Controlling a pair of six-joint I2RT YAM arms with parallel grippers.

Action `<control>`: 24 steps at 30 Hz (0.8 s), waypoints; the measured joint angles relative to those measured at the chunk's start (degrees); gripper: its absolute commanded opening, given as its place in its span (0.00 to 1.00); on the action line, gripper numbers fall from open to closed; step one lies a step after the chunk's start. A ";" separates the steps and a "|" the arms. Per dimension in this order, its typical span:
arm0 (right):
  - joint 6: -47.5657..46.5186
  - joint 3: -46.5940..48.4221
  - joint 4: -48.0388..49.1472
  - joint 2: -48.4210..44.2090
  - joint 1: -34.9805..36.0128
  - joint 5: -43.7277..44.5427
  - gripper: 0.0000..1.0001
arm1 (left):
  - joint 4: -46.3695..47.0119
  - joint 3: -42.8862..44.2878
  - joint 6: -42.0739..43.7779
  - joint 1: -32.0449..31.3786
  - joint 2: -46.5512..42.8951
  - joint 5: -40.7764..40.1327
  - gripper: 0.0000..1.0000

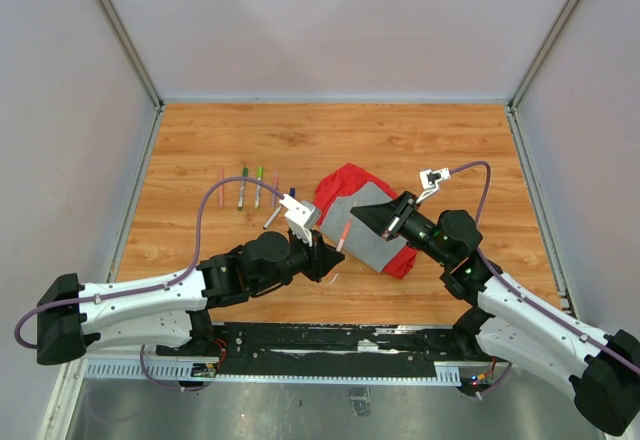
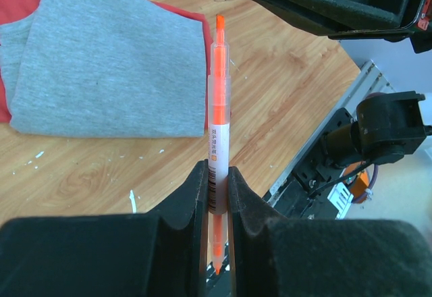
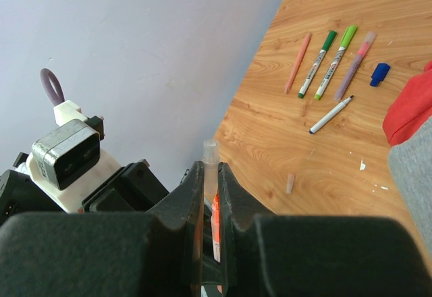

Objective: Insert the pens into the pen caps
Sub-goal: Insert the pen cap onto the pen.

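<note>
Our right jaws closed tight on clear cap [image 3: 210, 150]; cap upright, top poking above jaw tips. In gap below it we see orange pen [image 3: 215, 224], white label showing. Left of jaws: black left arm [image 3: 121, 185] with grey camera [image 3: 66, 154]. On wood surface [image 3: 270, 135], upper right, four lie side by side: pink pen [image 3: 298, 71], dark green pen [image 3: 317, 64], light green pen [image 3: 335, 62], purple pen [image 3: 355, 65]. Blue cap [image 3: 380, 73] just beside purple pen. White pen [image 3: 331, 115] lies apart, angled, nearer us. Pale cap [image 3: 290, 183] lies alone, nearer jaws. Red cloth [image 3: 408, 111] and grey cloth [image 3: 413, 189] at right edge.
</note>
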 measured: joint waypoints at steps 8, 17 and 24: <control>0.00 -0.04 -0.07 -0.35 0.00 -0.09 0.01 | -0.02 0.02 -0.02 0.00 0.00 -0.02 0.01; 0.00 -0.37 -0.09 -0.02 0.66 -0.37 0.01 | -0.11 0.02 -0.02 0.00 0.00 0.00 0.00; 0.00 -0.37 -0.04 1.99 1.55 -0.85 0.01 | -1.01 0.02 -0.02 -0.04 0.00 -0.26 0.00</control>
